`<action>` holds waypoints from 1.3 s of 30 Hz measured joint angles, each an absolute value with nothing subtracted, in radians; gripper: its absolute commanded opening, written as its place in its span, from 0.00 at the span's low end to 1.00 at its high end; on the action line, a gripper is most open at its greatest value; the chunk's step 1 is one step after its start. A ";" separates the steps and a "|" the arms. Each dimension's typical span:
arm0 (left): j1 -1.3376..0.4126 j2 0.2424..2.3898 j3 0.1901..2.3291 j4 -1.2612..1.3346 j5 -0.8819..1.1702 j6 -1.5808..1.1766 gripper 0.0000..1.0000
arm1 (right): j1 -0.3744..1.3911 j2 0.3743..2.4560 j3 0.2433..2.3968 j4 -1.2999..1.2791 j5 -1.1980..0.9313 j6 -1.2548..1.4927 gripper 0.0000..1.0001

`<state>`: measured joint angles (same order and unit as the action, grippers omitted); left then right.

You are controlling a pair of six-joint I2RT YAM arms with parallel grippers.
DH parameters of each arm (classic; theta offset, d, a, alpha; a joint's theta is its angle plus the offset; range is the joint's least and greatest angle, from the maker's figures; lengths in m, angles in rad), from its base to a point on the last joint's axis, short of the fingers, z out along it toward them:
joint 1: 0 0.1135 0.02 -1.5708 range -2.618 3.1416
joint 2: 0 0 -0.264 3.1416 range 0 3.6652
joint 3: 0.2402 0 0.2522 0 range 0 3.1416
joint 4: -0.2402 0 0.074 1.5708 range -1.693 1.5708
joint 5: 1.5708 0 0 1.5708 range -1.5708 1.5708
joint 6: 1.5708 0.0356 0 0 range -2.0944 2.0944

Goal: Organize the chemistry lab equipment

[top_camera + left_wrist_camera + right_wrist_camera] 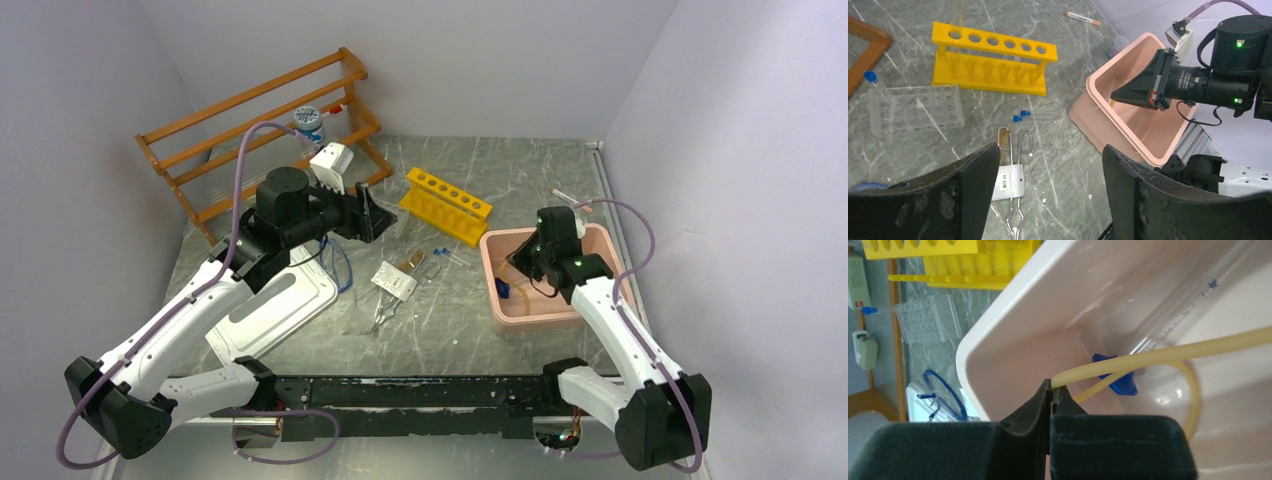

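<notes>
Hose (1168,355): tan, inside the pink bin (1048,300), one end pinched in the closed right gripper (1050,390). Its length runs straight away from the fingers across the bin, then curls back beside a blue-based cylinder (1173,325); letting go looks like the step in hand. Left gripper (1050,170): wide open, empty, over the counter (1068,145) above tweezers (1015,145) and packet (1010,182), well apart from the bin.

Top cam: high, from behind, looks down on whole table (460,330). L wrist cam: fairly high, faces pink bin (1143,122) & yellow rack (998,87). R wrist cam: v. close inside bin; rack behind, prob. same one.
</notes>
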<state>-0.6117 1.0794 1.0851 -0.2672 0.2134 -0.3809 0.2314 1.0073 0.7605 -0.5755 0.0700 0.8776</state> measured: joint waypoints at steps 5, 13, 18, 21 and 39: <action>-0.612 1.092 1.083 -0.268 0.212 -0.381 0.78 | 0.217 1.091 0.753 -0.475 0.016 0.899 0.39; -0.612 1.106 1.083 -0.274 0.207 -0.370 0.79 | 0.215 1.126 0.834 -0.524 0.070 0.865 0.53; -0.612 1.122 1.083 -0.274 0.206 -0.363 0.79 | 0.210 1.126 0.915 -0.593 0.194 0.804 0.43; -0.612 1.145 1.084 -0.272 0.206 -0.363 0.78 | 0.188 1.129 0.927 -0.621 0.255 0.765 0.36; -0.612 1.223 1.119 -0.264 0.203 -0.356 0.78 | 0.012 1.457 1.019 -0.492 0.185 0.524 0.45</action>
